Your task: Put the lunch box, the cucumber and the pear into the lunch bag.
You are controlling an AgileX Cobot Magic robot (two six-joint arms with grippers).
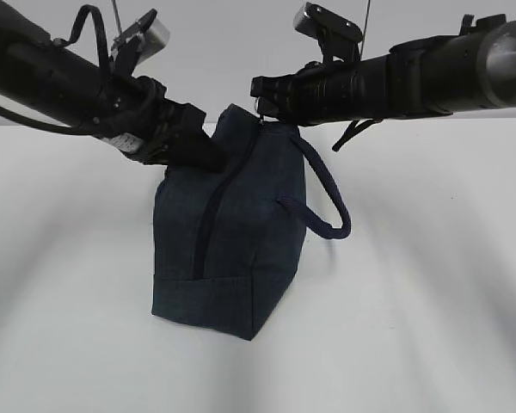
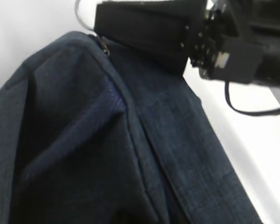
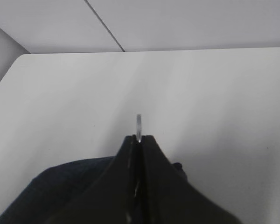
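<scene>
The dark navy lunch bag (image 1: pixel 232 249) stands on end on the white table, its zipper (image 1: pixel 208 215) running down the front and its loop handle (image 1: pixel 327 206) hanging at the right. My left gripper (image 1: pixel 205 151) pinches the bag's fabric at the upper left; in the left wrist view the bag (image 2: pixel 107 149) fills the frame and hides my fingers. My right gripper (image 1: pixel 260 91) is shut on the silver ring pull (image 3: pixel 139 122) at the bag's top; the ring also shows in the left wrist view (image 2: pixel 83 16). The lunch box, cucumber and pear are out of view.
The white table (image 1: pixel 430 284) stretches around the bag on all sides. Its far edge meets a pale wall (image 3: pixel 177 23). Both arms hang over the bag from the left and right.
</scene>
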